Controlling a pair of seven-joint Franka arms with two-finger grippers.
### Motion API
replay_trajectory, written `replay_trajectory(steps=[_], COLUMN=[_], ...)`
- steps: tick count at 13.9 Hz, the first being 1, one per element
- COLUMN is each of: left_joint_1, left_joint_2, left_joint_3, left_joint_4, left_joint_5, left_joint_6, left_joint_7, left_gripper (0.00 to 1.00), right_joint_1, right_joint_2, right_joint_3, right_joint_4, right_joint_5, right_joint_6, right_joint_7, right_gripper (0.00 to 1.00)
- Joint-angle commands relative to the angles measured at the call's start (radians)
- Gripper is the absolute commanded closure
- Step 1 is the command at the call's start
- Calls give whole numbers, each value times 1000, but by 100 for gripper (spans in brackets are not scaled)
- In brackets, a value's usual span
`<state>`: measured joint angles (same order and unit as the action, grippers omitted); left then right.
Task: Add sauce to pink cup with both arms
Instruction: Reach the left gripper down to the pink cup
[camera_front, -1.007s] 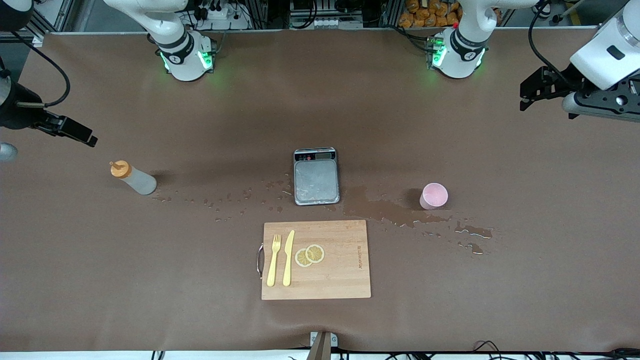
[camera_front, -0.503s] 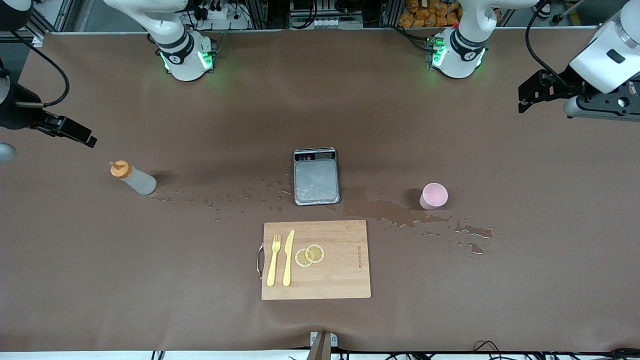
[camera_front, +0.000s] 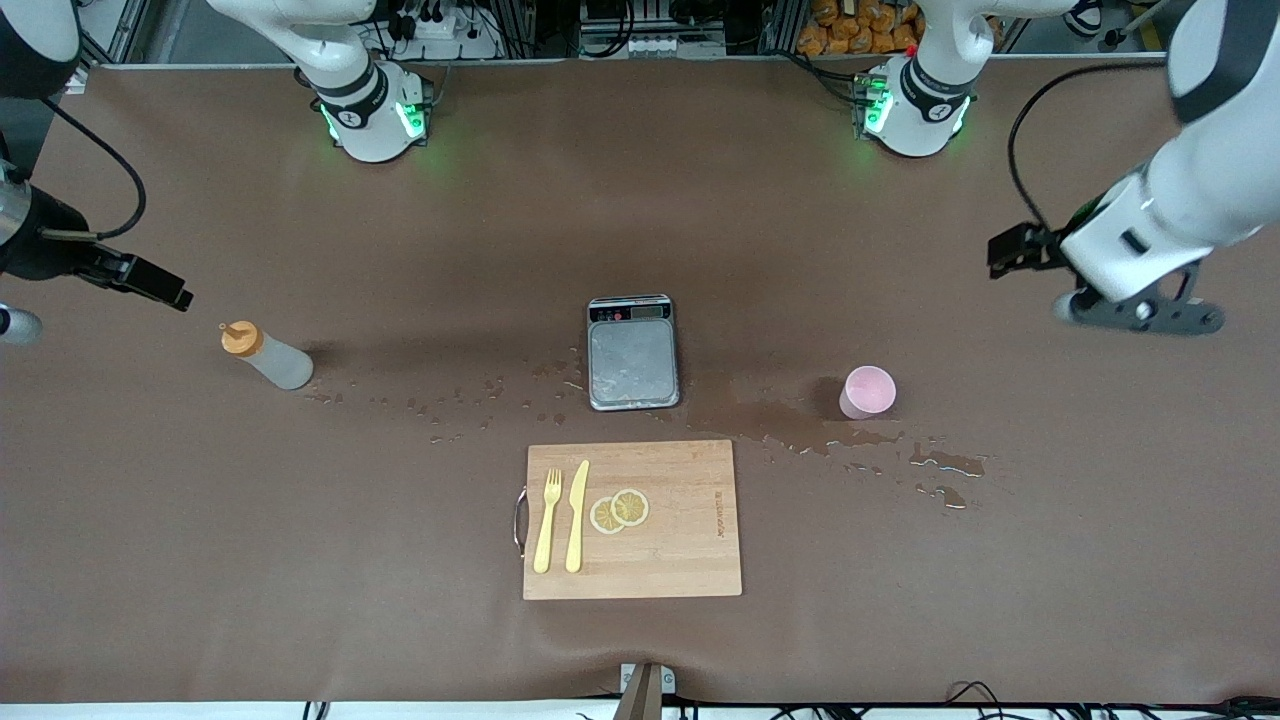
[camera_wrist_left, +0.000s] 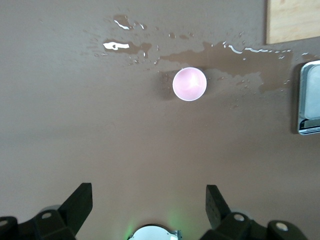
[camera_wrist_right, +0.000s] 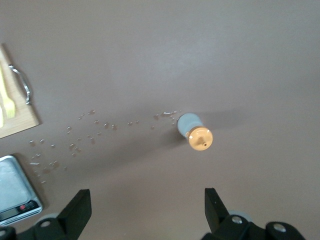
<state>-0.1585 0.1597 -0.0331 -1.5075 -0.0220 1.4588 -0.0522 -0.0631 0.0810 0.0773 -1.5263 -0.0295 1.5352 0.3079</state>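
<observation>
Wet brown surface (camera_front: 400, 560) may let the pink cup (camera_front: 867, 391) or sauce (camera_front: 266, 357) slide; left gripper (camera_wrist_left: 149, 206) and right gripper (camera_wrist_right: 148, 207) hover spread, empty.

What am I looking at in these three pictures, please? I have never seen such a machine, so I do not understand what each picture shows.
These are two white robot arms at a brown table. The large picture comes from a high camera facing them. The other two come from small cameras on the arms' wrists, looking down.

The left gripper hangs open over the table near the pink cup, which stands upright in a wet spill. The right gripper hangs open above the sauce bottle at the other end. Neither holds anything.

In the middle stands a kitchen scale. Nearer to the high camera lies a wooden cutting board with a yellow fork, a yellow knife and two lemon slices.
</observation>
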Motion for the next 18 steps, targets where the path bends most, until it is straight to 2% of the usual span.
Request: replay_trajectory(steps=[1,5,9,12,18], left_joint_1=[2,-9,-13,-30,-35], left_joint_2=[82,190,187,201,302], left_joint_3=[-4,-4,-7,-7,-8], left_joint_4=[21,-34,-233,-350,-362], left_joint_5=[-25,-16,-16,-16,-26], left_joint_6=[18,174,455,599,690], left_joint_7=[-18,-34,-35,-35,-37], left_gripper=[0,0,0,0,0], right_joint_1=[2,-67,-115,-190,-326], right_joint_2=[29,77,129,151,221], right_joint_3=[9,9,7,7,7], right_joint_4=[26,22,17,17,35], right_joint_5=[-56,-32,-27,52,189], right_joint_6=[3,2,-58,-76,-87], right_joint_7=[-13,-73,-70,-62,-46], right_gripper=[0,0,0,0,0])
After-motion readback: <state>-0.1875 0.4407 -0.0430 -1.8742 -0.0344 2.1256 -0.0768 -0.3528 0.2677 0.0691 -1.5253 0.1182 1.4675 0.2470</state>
